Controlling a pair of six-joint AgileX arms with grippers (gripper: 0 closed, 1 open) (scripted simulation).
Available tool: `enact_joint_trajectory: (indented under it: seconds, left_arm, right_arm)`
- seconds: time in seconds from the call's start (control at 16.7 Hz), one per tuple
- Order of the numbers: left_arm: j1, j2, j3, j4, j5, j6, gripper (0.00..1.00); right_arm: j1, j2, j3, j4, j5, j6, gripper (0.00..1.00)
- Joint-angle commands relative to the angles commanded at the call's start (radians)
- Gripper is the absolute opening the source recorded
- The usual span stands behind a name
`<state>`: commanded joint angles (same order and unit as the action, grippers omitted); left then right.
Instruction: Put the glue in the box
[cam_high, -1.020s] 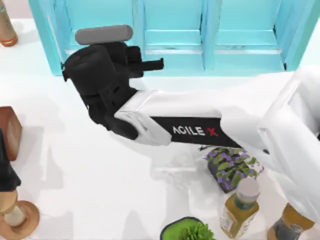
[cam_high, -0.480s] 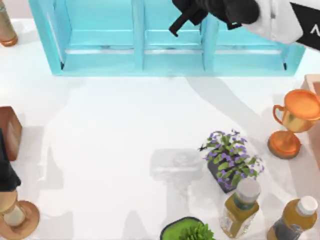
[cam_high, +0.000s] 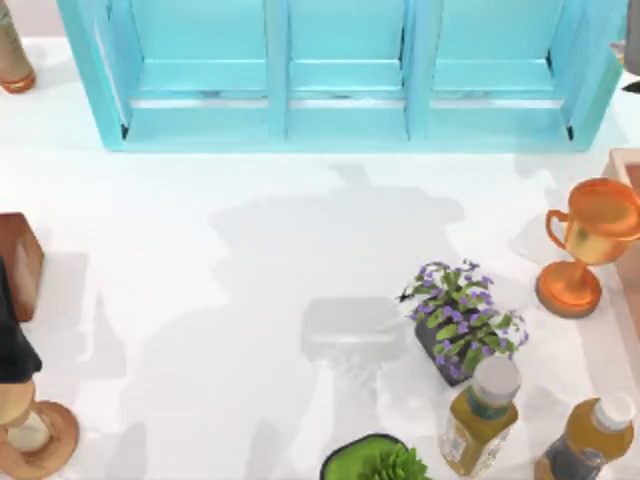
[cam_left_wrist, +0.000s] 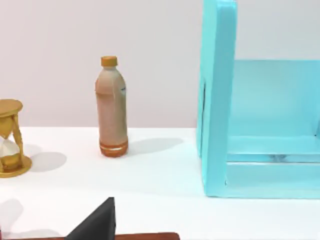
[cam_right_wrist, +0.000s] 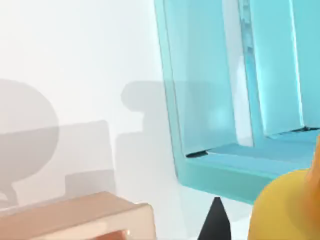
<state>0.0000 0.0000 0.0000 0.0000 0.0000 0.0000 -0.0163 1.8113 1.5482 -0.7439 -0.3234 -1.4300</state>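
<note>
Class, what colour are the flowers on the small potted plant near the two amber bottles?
Purple flowers, seen best in the top view.

smooth painted box (cam_high: 340, 110), glossy metallic trophy (cam_high: 590, 245), matt white table (cam_high: 250, 260).

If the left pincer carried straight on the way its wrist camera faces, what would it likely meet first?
Probably the brown bottle standing on the white table, just beside the turquoise box. Bare tabletop lies in between, though depth is hard to judge.
</note>
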Motion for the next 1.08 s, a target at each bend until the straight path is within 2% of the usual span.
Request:
enact_joint_trajectory:
  seconds: [0.3,0.6,0.84,1.08]
  left_arm:
    - [0.000,0.000,0.000,0.000,0.000,0.000,1.00]
    - [0.000,0.000,0.000,0.000,0.000,0.000,1.00]
    - [0.000,0.000,0.000,0.000,0.000,0.000,1.00]
    - [0.000,0.000,0.000,0.000,0.000,0.000,1.00]
  right_arm:
    - [-0.404,0.027,-0.120,-0.315,-0.421,-0.491,0.00]
    - [-0.745,0.152,-0.263,-0.583,-0.773,-0.842,0.00]
    - [-0.919,0.257,-0.360,-0.732,-0.951,-0.994,0.00]
    - [-0.966,0.292,-0.389,-0.773,-0.998,-1.029,0.00]
